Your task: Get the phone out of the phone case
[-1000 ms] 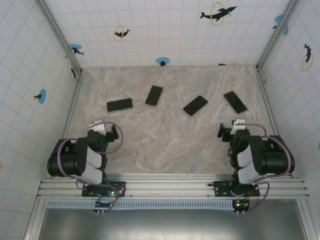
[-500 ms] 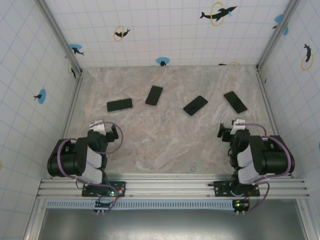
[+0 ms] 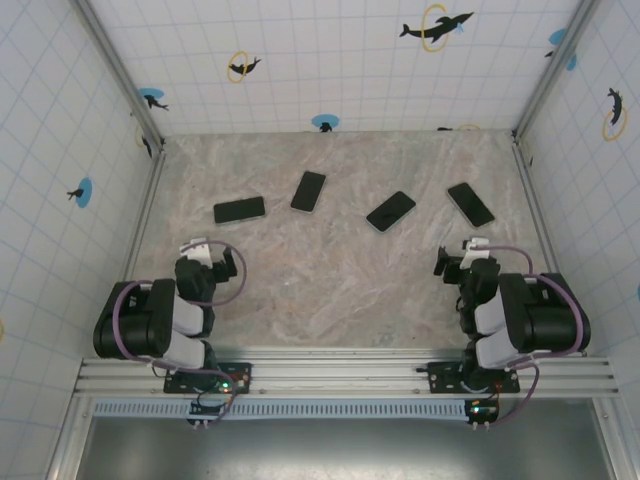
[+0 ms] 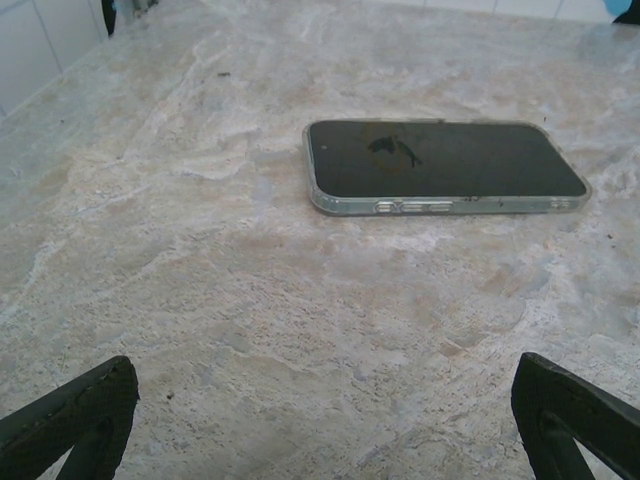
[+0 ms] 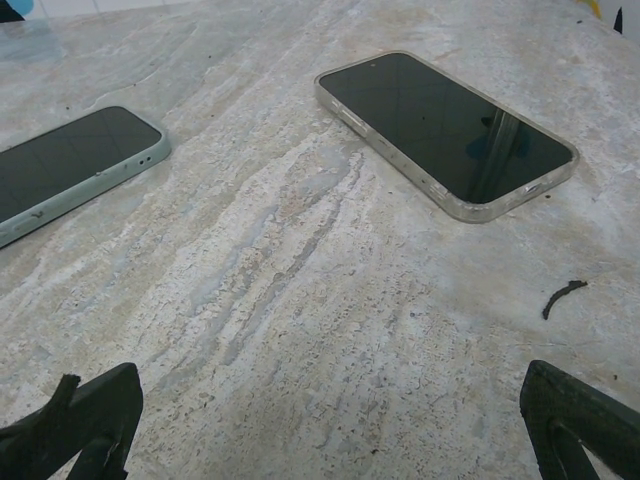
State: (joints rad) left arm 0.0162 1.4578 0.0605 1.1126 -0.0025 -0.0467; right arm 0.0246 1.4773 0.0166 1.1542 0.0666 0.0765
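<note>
The beige marbled stone tabletop [image 3: 330, 300] is boxed in by white tiled walls [image 3: 330, 70] at the back and on both sides. A metal rail [image 3: 340, 375] runs along the near edge, where the two arms are mounted. The broad stretch of tabletop between the arms and the row of phones lies open. Four black-screened phones lie flat, screens up, in a loose row across the far half, each apart from its neighbours and clear of the walls. The leftmost phone [image 3: 239, 210] lies crosswise inside a clear plastic case [image 4: 400, 206] whose rim wraps its edges, with the side buttons facing the left wrist camera. The second phone [image 3: 308, 191] angles toward the back wall, and from above I cannot make out its case. The third phone [image 3: 390, 211] lies on a slant in a pale grey-green case [image 5: 100, 180]. The rightmost phone [image 3: 470, 204], nearest the right wall, sits in another clear case [image 5: 400, 160]. The left gripper [image 3: 212, 262] is close to its base with its jaws spread wide. It holds and touches nothing, its fingertips over bare stone with the leftmost phone ahead of it. The right gripper [image 3: 462, 262] is likewise spread wide and empty, short of the rightmost phone. A small dark scrap [image 5: 563, 297] lies on the stone near that phone.
</note>
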